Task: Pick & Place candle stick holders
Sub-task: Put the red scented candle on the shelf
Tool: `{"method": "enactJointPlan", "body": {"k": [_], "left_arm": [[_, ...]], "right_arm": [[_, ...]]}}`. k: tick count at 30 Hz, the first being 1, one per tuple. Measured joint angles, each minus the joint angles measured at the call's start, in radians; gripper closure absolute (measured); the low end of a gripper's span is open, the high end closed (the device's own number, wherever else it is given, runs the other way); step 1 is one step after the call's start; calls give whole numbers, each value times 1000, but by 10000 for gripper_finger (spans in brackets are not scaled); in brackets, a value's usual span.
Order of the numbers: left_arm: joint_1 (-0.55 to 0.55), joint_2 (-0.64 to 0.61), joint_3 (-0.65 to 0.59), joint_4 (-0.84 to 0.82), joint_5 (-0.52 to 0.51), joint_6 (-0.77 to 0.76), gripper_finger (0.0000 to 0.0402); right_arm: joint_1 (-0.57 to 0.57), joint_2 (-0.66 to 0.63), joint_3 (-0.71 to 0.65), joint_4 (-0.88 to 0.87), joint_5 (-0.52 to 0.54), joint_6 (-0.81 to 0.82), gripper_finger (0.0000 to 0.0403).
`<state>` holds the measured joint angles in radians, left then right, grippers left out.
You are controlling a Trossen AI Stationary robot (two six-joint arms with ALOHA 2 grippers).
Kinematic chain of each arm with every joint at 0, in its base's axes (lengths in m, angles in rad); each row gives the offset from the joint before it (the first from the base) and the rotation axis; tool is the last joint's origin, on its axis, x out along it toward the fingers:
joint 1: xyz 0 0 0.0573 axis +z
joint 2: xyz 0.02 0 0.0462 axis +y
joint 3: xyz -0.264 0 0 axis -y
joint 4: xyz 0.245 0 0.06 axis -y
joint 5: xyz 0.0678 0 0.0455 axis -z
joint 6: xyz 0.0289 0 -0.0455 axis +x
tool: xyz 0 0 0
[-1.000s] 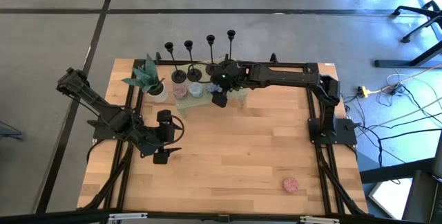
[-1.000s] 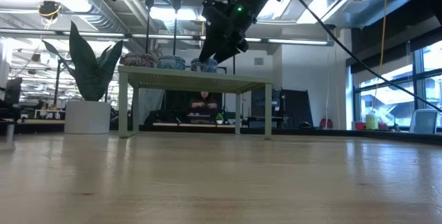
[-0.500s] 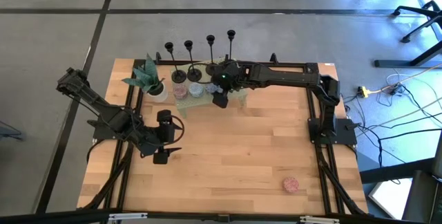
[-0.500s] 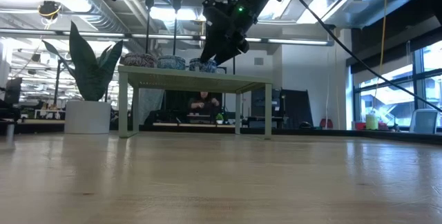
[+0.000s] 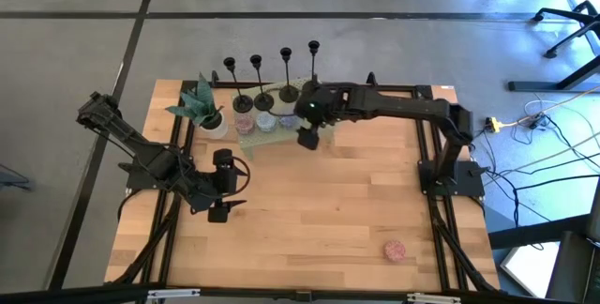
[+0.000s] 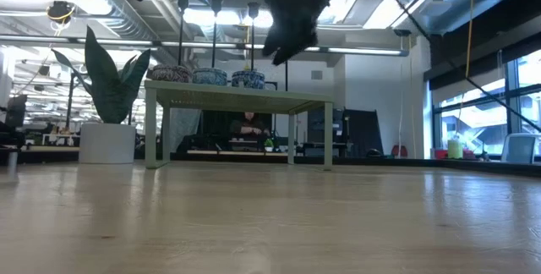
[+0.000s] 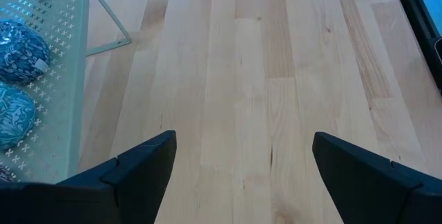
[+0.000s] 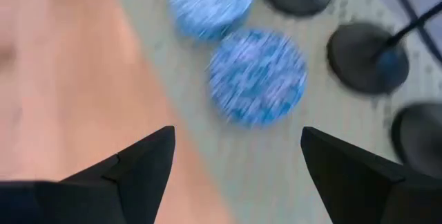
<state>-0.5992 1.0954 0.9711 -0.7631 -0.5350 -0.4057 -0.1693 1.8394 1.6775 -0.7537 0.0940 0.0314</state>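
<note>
Four slim black candle stick holders [image 5: 243, 83] [image 5: 261, 81] [image 5: 286, 72] [image 5: 313, 60] stand in a row by their round bases on a small pale green perforated table [image 5: 323, 128] at the far edge. Their stems show in the low view [image 6: 214, 33], and three bases show in the right wrist view [image 8: 366, 58]. My right gripper [image 5: 307, 140] [image 8: 238, 134] hangs open and empty above the near side of that small table, touching nothing. My left gripper [image 5: 219, 214] [image 7: 242, 137] is open and empty over the bare wood at the left.
Blue patterned round pieces [image 8: 257, 77] [image 5: 265, 121] sit on the small table in front of the holders. A potted plant [image 5: 200, 107] stands to its left. A pink ball [image 5: 395, 250] lies near the front right. Bare wood [image 5: 328, 201] lies between the arms.
My right gripper has drawn back from the small green table, a little toward the table's right and near edges and upward. The fourth holder's stem, hidden behind it before, now shows in the low view. The holders have stayed in place.
</note>
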Motion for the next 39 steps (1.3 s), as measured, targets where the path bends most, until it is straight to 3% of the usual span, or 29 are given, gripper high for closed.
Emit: {"method": "enactJointPlan", "body": {"k": [9,18,23,26,33,39], "left_arm": [[0,0,0,3,-64,-1,64],[32,4,0,5,-281,-103,64],[109,30,0,5,-279,-229,64],[158,44,0,5,-278,-255,64],[229,55,0,51,-258,-205,64],[250,55,0,162,-187,-88,64]], "right_arm": [[175,-128,0,-341,-36,198,86],[388,-148,0,-694,-163,625,86],[504,-144,0,-747,-267,791,86],[572,-144,0,-757,-304,777,86],[729,-144,0,-817,-243,806,86],[826,-205,-70,-774,-202,958,86]]}}
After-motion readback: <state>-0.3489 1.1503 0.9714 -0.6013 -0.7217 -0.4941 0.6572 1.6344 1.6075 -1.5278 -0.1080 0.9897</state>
